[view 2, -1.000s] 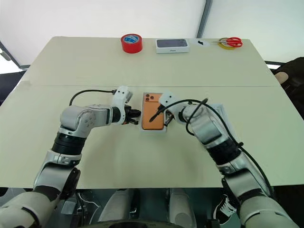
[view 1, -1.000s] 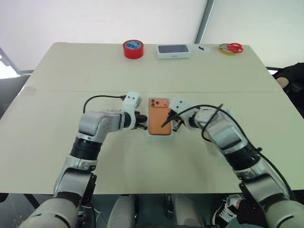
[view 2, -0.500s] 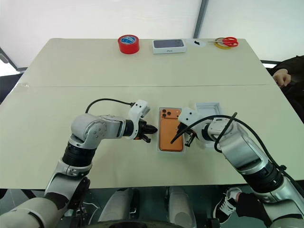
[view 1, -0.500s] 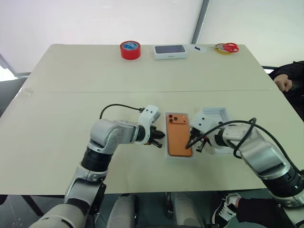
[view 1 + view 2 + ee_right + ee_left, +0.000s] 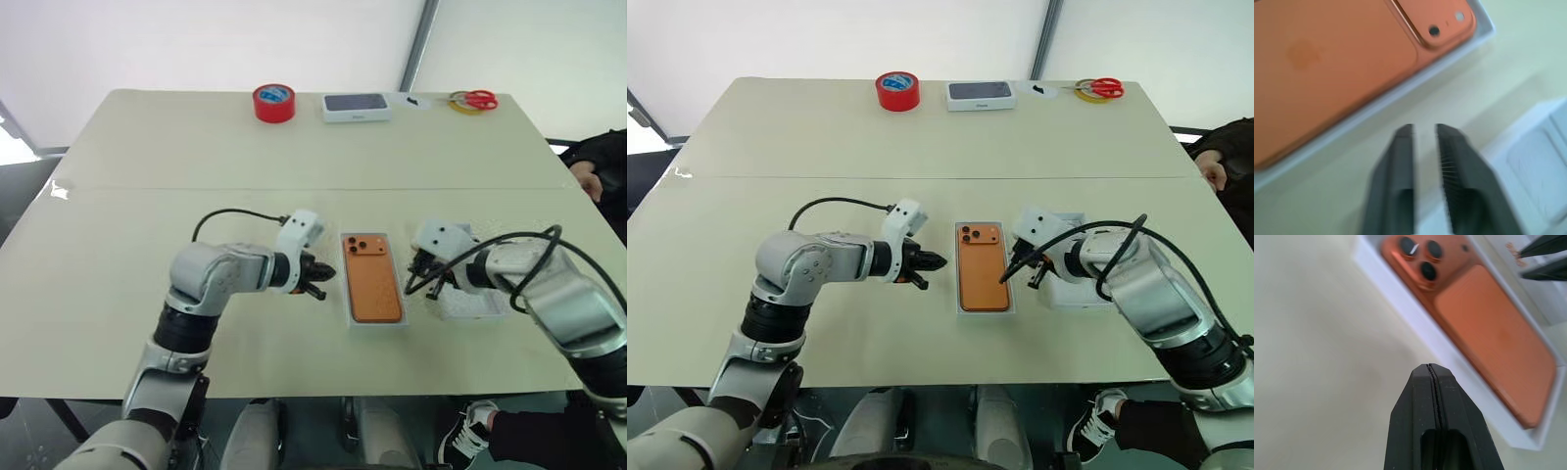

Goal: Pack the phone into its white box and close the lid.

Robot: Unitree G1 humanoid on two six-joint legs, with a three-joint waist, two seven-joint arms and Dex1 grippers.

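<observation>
The orange phone (image 5: 372,281) lies back up in the white box (image 5: 375,322) at the table's middle, camera lenses at the far end. Just right of the box, the lid (image 5: 1070,296) rests inside up, partly under my right arm. My left gripper (image 5: 321,282) is shut and empty, a short gap left of the box; the left wrist view shows its fingertips (image 5: 1431,371) pressed together beside the box rim (image 5: 1415,318). Over the strip of table between box and lid, my right gripper (image 5: 1027,274) is open a little, with nothing between its fingers (image 5: 1403,142).
Along the far edge stand a red tape roll (image 5: 274,102), a white box with a dark top (image 5: 357,107), and red-handled scissors (image 5: 476,98) on a yellow ring. A person's hand and dark sleeve (image 5: 600,166) are at the right edge.
My right gripper has come off the phone, moved right past the box's edge towards the lid, and parted its fingers. My left gripper has drawn slightly away from the box.
</observation>
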